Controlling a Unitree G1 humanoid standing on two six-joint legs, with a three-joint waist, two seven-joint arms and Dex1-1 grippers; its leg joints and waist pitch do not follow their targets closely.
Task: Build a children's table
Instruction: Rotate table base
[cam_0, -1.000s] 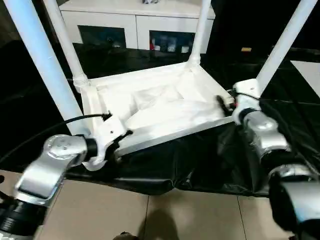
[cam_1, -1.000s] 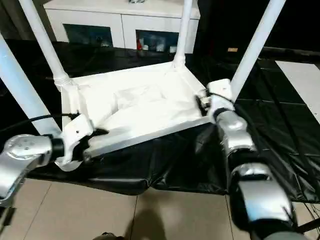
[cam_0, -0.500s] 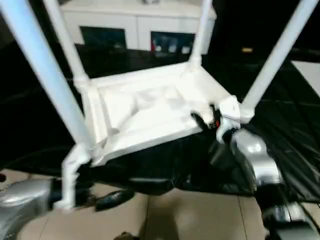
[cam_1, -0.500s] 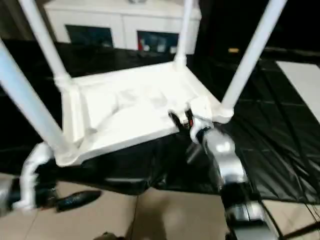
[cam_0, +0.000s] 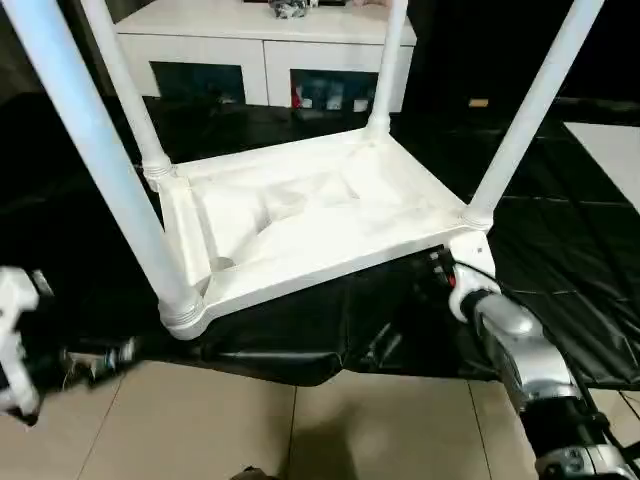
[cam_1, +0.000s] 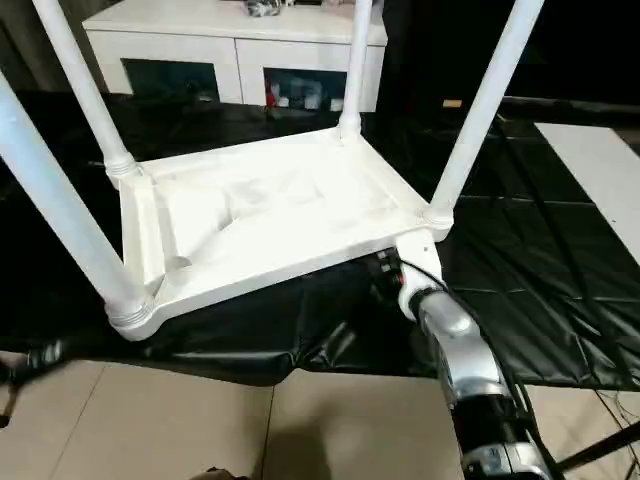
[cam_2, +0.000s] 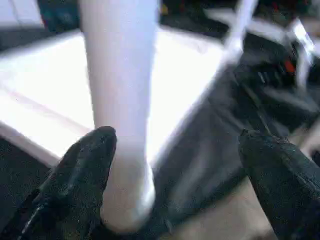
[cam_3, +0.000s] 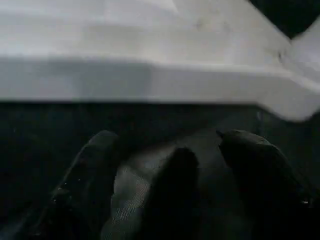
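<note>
The right gripper (cam_3: 170, 150) holds its jaws apart just below the white table top's edge (cam_3: 150, 80), over black cover (cam_3: 45, 125).

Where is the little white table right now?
The children's table lies upside down on the black-covered table, in the middle of the head views, its four legs pointing up. The white cabinet stands behind it, and the right gripper is just below its near right corner.

table top (cam_0: 300, 225): smooth white plastic | legs (cam_0: 100, 150): glossy | black cover (cam_0: 560, 290): shiny, creased sheet
</note>
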